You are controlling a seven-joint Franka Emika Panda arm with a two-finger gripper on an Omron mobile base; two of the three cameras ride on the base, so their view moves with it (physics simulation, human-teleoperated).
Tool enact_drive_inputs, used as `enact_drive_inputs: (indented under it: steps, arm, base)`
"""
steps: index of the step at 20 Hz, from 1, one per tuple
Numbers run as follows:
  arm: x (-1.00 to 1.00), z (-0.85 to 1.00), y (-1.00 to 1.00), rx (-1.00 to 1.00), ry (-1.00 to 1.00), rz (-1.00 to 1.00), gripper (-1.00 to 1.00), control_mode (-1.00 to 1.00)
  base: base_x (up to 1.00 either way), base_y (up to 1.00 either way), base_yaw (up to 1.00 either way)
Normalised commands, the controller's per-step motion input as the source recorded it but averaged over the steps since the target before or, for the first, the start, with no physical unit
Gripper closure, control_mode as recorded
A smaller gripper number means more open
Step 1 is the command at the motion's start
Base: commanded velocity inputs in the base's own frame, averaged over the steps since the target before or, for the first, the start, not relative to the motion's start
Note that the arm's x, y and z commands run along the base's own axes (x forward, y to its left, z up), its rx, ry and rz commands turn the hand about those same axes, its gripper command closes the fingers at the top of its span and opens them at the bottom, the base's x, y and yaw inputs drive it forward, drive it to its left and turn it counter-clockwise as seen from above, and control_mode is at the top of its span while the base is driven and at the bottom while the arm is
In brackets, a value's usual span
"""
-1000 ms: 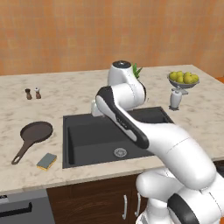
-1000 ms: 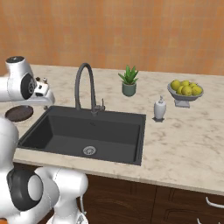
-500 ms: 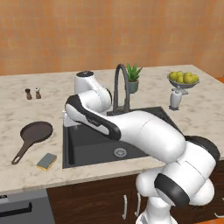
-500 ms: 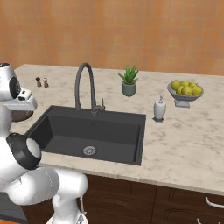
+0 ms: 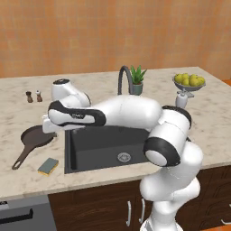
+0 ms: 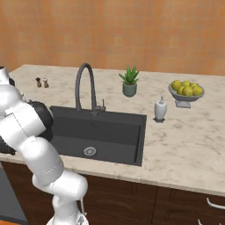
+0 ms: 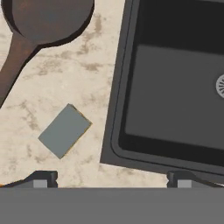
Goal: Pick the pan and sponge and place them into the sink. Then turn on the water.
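The dark brown pan [image 5: 37,136] lies on the counter left of the sink [image 5: 108,143], its long handle pointing toward the front edge. The sponge [image 5: 48,166], grey-blue face up, rests in front of it near the counter's edge. My gripper [image 7: 111,179] hangs open over the sink's left rim with nothing between its fingertips [image 7: 41,178]. In the hand view the sponge [image 7: 64,130] sits a little ahead and to the left. The pan [image 7: 43,17] is farther off, and the black sink [image 7: 175,96] is on the right. No water falls from the arched faucet [image 5: 123,80].
Two small shakers [image 5: 34,96] stand at the back left. A potted plant [image 5: 136,79], a soap dispenser [image 5: 181,99] and a bowl of lemons [image 5: 189,82] stand behind and right of the sink. My white arm stretches across the basin's left half.
The arm has swung from above the sink's back edge leftward and down to the sink's left rim, near the pan and sponge. The gripper stays open.
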Motion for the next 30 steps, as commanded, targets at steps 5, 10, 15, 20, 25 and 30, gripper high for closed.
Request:
enact_drive_inputs:
  steps: [5, 10, 15, 20, 25, 30]
  arm:
    - [0.00, 0.00, 0.00, 0.00, 0.00, 0.00, -1.00, -1.00]
    - [0.01, -0.07, 0.10, 0.05, 0.00, 0.00, -1.00, -1.00]
    - [0.00, -0.12, 0.36, 0.07, 0.00, 0.00, -1.00, -1.00]
    - [0.01, -0.17, 0.36, 0.03, 0.00, 0.00, -1.00, -1.00]
    - [0.00, -0.08, 0.07, -0.02, 0.01, 0.00, -1.00, -1.00]
    - [0.00, -0.23, 0.30, 0.00, 0.00, 0.00, -1.00, -1.00]
  base:
    - [0.00, 0.00, 0.00]
    - [0.00, 0.00, 0.00]
    - [0.00, 0.00, 0.00]
    - [0.00, 0.00, 0.00]
    - [0.00, 0.00, 0.00]
    - [0.00, 0.00, 0.00]
